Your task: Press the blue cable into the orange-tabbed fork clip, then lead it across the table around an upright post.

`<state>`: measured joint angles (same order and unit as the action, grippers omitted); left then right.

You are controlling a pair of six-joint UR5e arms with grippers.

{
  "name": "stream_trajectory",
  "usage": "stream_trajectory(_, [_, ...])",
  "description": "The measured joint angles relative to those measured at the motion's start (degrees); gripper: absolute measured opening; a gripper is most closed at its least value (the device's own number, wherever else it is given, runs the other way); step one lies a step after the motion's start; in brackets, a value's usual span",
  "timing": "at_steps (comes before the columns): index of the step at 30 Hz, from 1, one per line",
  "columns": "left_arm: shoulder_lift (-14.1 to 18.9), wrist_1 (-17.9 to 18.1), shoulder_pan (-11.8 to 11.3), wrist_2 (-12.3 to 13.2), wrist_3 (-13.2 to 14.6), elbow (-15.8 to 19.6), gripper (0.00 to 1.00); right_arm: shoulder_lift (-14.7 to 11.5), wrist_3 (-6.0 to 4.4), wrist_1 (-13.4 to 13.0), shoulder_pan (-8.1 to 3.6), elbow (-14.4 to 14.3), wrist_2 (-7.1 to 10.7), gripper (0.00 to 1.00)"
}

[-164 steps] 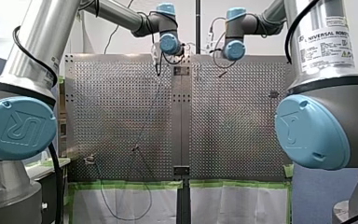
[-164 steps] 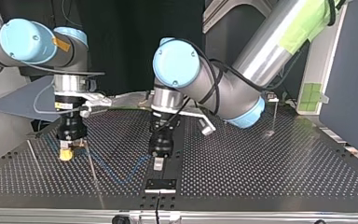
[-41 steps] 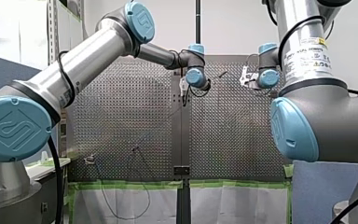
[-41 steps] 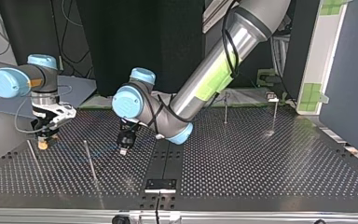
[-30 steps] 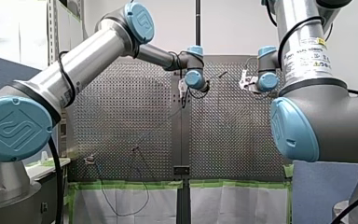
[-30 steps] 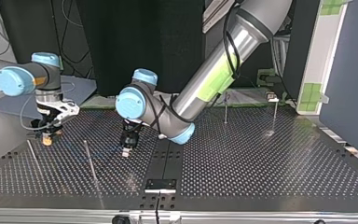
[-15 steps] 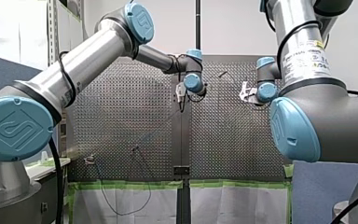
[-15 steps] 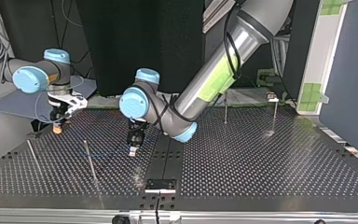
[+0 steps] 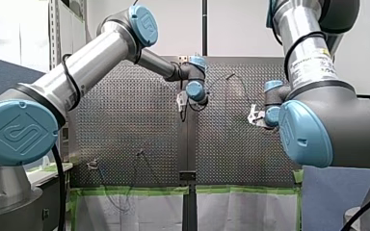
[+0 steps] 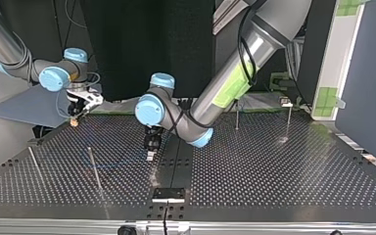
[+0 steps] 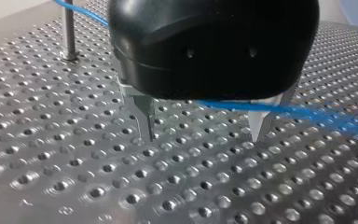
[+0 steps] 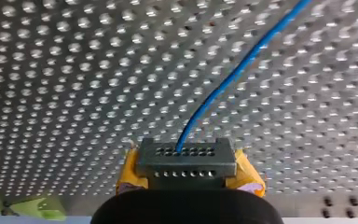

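Note:
The blue cable point(image 12: 242, 63) leaves my right gripper point(image 12: 186, 156), whose yellow-padded fingers are shut on a dark block with holes, and runs ahead over the perforated table point(image 12: 74, 93). In the top view that gripper point(image 10: 73, 123) hangs at the back left. My left gripper point(image 10: 150, 156) hovers low beside the table's middle strip. In the left wrist view its metal fingers point(image 11: 144, 116) are open point(image 11: 203, 137). The blue cable point(image 11: 317, 114) passes between them just under the black body, touching neither pad. Behind it the cable runs on past an upright post point(image 11: 67, 28). No orange-tabbed clip shows clearly.
In the top view a thin post point(image 10: 94, 166) stands to the left of my left gripper, another rod point(image 10: 33, 164) is further left, and two posts point(image 10: 236, 115) point(image 10: 288, 120) are at the back right. A dark plate point(image 10: 168, 193) sits on the middle strip near the front edge.
In the top view my right gripper has moved back and rightward with the cable in it. My left gripper has shifted right towards the middle strip, staying open.

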<state>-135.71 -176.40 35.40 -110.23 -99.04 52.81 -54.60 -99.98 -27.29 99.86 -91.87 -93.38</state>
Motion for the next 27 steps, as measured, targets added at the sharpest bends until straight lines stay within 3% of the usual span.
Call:
stream_trajectory(13, [-0.08,0.77,-0.67,-0.05,-0.01,0.51,1.0,6.91,0.27,-5.05,-0.42,-0.24,-0.65,0.0])
stream_trajectory(27, [-0.05,0.76,-1.07,-1.86,0.47,0.52,1.0,14.68,-0.52,-12.78,-3.65,-0.98,-0.58,0.0])
